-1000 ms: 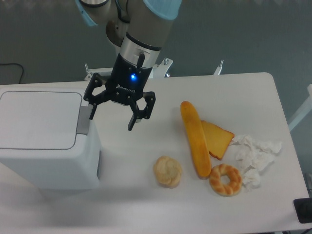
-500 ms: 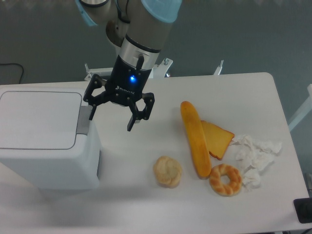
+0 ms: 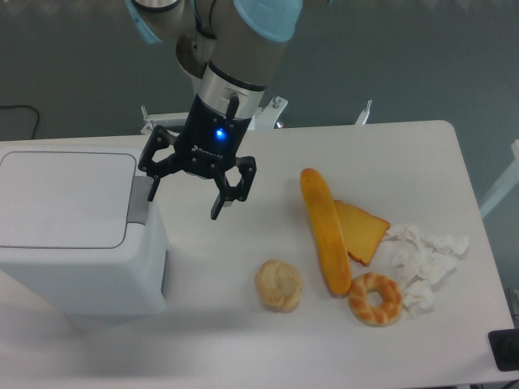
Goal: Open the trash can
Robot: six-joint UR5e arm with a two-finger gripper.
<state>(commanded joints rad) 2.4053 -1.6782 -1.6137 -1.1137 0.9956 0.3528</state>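
No real shift: over the last second we see the hand [image 3: 185, 198] stay in place, close to the trash can [image 3: 77, 235]; nothing on the desk [image 3: 243, 340] moves.
Hand state: its two fingers are spread wide and hold nothing; the left fingertip [image 3: 152, 193] sits right at the bin's three o'clock edge, the other hangs over bare desk.
Meaning for the task: we judge this an approach not yet finished, since the lid is shut and we cannot tell whether the fingertip touches the bin.
Trash can position: it fills the nine o'clock side of the desk, running off the frame's edge.
Trash can looks: a large boxy white bin with rounded corners, its flat lid [image 3: 65, 198] lying level and closed.
Push tab: a grey tab [image 3: 139, 200] sits on the lid's three o'clock edge, just beside the left fingertip.
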